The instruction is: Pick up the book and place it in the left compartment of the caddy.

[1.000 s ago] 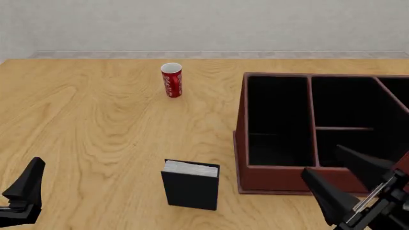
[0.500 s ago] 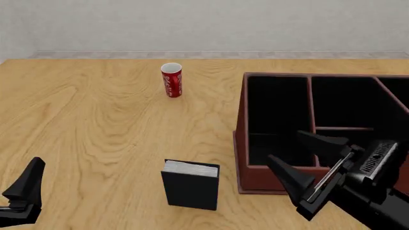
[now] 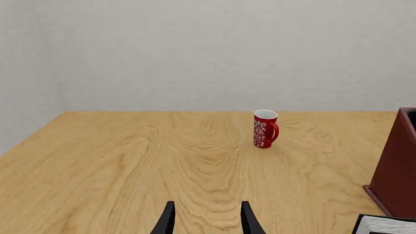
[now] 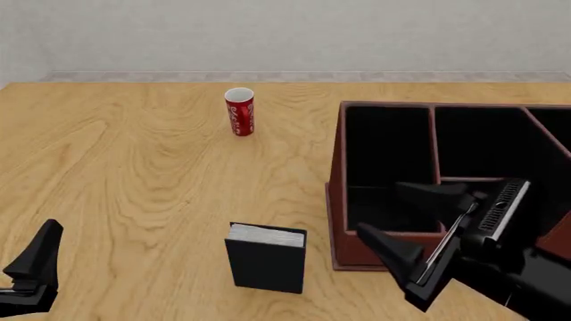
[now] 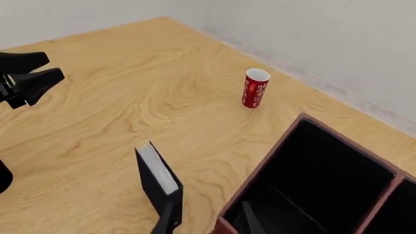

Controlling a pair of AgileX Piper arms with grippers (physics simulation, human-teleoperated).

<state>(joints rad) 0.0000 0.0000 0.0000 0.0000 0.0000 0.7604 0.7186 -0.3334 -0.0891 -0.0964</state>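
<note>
The book point(image 4: 266, 257) stands upright on the table, dark covers, white page edge on top. It also shows in the right wrist view point(image 5: 159, 178) and at a corner of the left wrist view point(image 3: 383, 225). The reddish-brown caddy point(image 4: 337, 194) stands to the book's right, and its long left compartment point(image 4: 386, 160) holds nothing. My right gripper point(image 4: 381, 208) is open and empty, hovering over the caddy's front left corner, right of the book. My left gripper point(image 4: 36, 267) is open and empty at the front left, far from the book.
A red mug point(image 4: 239, 112) stands far back, left of the caddy; it also shows in the left wrist view point(image 3: 264, 128) and the right wrist view point(image 5: 255, 88). The caddy's right side is split by a cross divider point(image 4: 482, 179). A wall runs behind the table.
My right gripper has moved up and to the left from the front right corner, over the caddy's front edge toward the book. The left arm, book and mug have not moved.
</note>
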